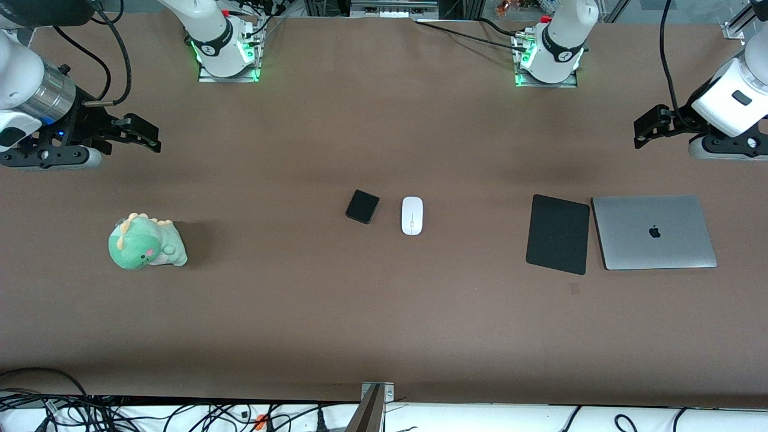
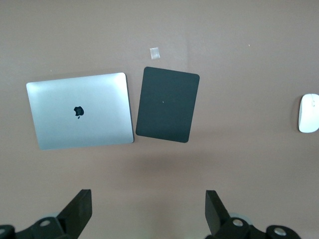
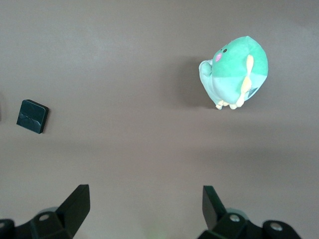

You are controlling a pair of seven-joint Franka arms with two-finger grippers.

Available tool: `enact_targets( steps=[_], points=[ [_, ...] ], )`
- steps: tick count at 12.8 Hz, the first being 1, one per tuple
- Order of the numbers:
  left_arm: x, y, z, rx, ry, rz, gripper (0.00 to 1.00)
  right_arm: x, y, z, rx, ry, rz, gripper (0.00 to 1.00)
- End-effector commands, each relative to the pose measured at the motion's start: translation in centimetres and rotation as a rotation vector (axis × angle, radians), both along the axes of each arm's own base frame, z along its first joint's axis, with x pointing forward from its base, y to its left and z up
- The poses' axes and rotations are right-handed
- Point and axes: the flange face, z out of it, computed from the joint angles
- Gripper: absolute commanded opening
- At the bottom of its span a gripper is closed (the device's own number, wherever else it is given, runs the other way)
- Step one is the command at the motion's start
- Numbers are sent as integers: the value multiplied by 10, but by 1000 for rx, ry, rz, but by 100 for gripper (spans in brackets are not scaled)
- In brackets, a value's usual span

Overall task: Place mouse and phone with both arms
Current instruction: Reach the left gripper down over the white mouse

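Mouse and phone lie side by side near the middle of the brown table, just apart, the phone toward my right arm's end and turned at a slight angle. Both rest flat on the bare surface, untouched.

My left gripper hangs in the air over the table's edge at my left arm's end, fingers spread wide and holding nothing. My left wrist view looks down on a black mouse pad and a closed silver laptop lying just beside each other, with a small pale square of tape on the table near the pad; the mouse shows at that picture's margin.

My right gripper hangs over the table at my right arm's end, fingers likewise spread and empty. A green plush dinosaur sits on the table nearer the front camera than this gripper.

Both arm bases glow green. Loose cables run along the table's edge nearest the front camera.
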Motion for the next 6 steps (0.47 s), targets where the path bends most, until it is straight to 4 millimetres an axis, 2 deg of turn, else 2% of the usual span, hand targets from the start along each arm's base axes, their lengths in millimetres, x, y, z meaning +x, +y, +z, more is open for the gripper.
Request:
enact_targets(
  steps=[1,3,5,6],
  points=[
    [3,-20,-7,-27,27,-46,100,-3,-1,3,-7,2,-6,100],
    [14,-36,-27,-117,53,-57,100,-3,-2,3,-8,3,-2,100],
    [33,-50,-59,-202,75,-52,100,-3,-3,3,-6,3,-3,100],
    [41,-69,-77,-204,77,-78,100,-3,-3,3,-6,3,-3,100]
  ],
)
